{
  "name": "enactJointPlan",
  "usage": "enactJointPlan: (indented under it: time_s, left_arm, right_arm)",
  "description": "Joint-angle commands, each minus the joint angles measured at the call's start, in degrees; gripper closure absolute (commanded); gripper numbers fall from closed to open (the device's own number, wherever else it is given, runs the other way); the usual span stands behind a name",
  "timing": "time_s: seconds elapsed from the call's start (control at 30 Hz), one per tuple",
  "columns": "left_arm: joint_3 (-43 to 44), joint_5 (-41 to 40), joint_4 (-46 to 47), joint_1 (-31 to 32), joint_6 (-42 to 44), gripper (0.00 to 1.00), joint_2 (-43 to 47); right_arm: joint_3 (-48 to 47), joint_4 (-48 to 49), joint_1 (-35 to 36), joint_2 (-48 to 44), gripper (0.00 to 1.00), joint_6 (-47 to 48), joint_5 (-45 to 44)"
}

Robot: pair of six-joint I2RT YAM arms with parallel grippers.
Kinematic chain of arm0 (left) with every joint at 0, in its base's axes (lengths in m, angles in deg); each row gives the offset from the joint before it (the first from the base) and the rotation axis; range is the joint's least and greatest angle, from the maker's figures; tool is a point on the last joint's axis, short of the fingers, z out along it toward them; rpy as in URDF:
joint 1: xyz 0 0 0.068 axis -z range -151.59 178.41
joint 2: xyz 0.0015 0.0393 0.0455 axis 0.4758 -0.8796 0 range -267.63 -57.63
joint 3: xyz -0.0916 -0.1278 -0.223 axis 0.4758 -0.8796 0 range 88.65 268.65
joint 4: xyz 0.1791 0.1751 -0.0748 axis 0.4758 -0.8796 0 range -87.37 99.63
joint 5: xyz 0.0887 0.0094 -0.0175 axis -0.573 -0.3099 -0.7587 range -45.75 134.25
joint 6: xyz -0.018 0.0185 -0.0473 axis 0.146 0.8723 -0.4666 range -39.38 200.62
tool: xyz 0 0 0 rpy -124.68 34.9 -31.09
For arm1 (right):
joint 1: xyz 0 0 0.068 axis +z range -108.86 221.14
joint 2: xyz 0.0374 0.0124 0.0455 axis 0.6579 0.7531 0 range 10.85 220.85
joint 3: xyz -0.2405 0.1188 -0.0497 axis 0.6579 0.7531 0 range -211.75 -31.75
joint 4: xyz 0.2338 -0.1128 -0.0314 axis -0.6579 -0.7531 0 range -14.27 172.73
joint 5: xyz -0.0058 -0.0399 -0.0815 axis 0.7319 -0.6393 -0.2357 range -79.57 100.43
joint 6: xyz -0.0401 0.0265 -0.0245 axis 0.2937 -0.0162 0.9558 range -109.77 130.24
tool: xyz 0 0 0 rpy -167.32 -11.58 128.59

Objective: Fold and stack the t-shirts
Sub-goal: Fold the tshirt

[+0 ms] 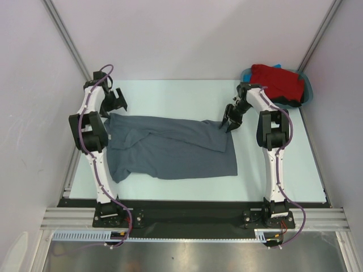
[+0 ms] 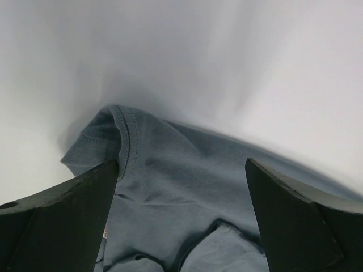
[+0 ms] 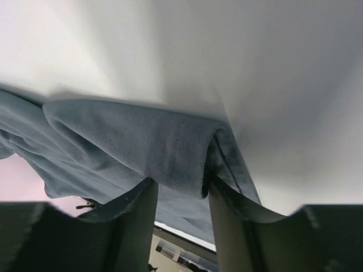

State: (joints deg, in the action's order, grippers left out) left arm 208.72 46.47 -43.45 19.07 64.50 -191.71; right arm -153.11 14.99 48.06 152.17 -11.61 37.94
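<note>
A slate-grey t-shirt lies spread out across the middle of the table. My left gripper hovers open just past the shirt's far-left end, and in the left wrist view the grey cloth with a stitched hem lies below the wide-apart fingers of that gripper, untouched. My right gripper is at the shirt's far-right corner. In the right wrist view its fingers stand narrowly apart, with the folded hem lying between their tips. A red t-shirt sits piled in the teal tub.
The teal tub stands at the far right corner, with bits of black cloth and blue cloth around the red shirt. White enclosure walls close in both sides and the back. Bare table shows beyond the grey shirt.
</note>
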Motion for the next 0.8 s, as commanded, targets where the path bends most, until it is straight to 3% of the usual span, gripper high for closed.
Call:
enactJointPlan:
  time_s: [0.0, 0.23, 0.33, 0.37, 0.77]
  left_arm:
    - [1.4, 1.5, 1.0, 0.5, -1.0, 0.0, 2.9]
    - [1.7, 1.3, 0.5, 0.5, -1.1, 0.0, 2.8]
    - [1.7, 1.4, 0.4, 0.5, -1.1, 0.0, 2.7]
    - [1.7, 1.5, 0.3, 0.5, -1.1, 0.0, 2.7]
    - [2.1, 1.6, 0.3, 1.1, -1.4, 0.0, 2.3]
  right_arm:
    - [-1.4, 2.1, 0.0, -0.9, 0.55, 1.4, 2.5]
    - [-4.1, 1.7, 0.2, -0.3, 0.59, 1.5, -0.3]
    - [-6.2, 0.8, 0.2, 0.8, 0.95, 2.0, -1.1]
    - [-6.7, 0.7, 0.3, 1.2, 1.0, 2.2, -1.3]
    - [-11.2, 6.0, -0.5, 0.9, 1.0, 2.1, -2.7]
